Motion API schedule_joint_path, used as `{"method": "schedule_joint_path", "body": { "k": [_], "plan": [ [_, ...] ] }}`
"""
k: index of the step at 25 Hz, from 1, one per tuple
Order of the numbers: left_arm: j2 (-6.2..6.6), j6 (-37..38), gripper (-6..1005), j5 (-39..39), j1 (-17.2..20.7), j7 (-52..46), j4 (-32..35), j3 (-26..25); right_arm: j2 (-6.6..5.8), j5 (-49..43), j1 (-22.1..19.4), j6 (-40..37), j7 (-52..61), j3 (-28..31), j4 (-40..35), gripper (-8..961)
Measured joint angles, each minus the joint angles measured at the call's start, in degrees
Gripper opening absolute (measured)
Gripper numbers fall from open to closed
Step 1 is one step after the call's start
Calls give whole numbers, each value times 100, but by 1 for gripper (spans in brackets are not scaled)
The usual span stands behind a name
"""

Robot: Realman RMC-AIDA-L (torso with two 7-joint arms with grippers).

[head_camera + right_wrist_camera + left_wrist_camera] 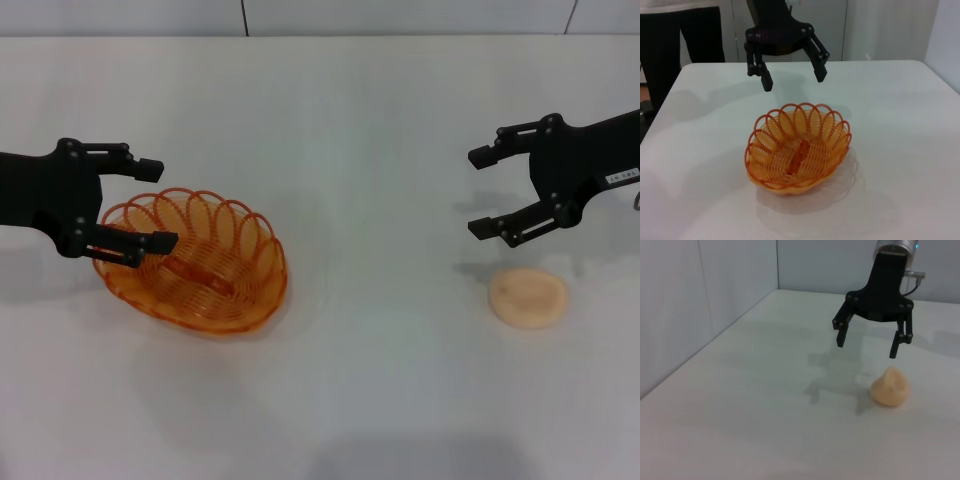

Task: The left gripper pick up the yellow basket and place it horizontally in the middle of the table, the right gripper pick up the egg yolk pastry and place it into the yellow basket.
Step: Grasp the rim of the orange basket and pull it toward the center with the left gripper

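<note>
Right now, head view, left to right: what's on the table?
left gripper → yellow basket → right gripper → egg yolk pastry. Both grippers hang open above the table, holding nothing.

Left pincer (155, 203) and right pincer (482, 190) both hover with fingers spread wide.

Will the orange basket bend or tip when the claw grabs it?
The yellow basket is thin open wire, so it is probably light and may flex a little. The left claw would grip one rim, so the far side might dip.
</note>
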Motion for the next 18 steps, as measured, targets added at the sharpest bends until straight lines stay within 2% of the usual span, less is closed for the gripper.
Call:
{"method": "schedule_joint_path", "body": {
  "k": [18],
  "plan": [
    [-18, 20, 886, 107, -18, -251, 27, -1, 14, -17, 0, 13, 25, 0, -7, 869]
  ]
}}
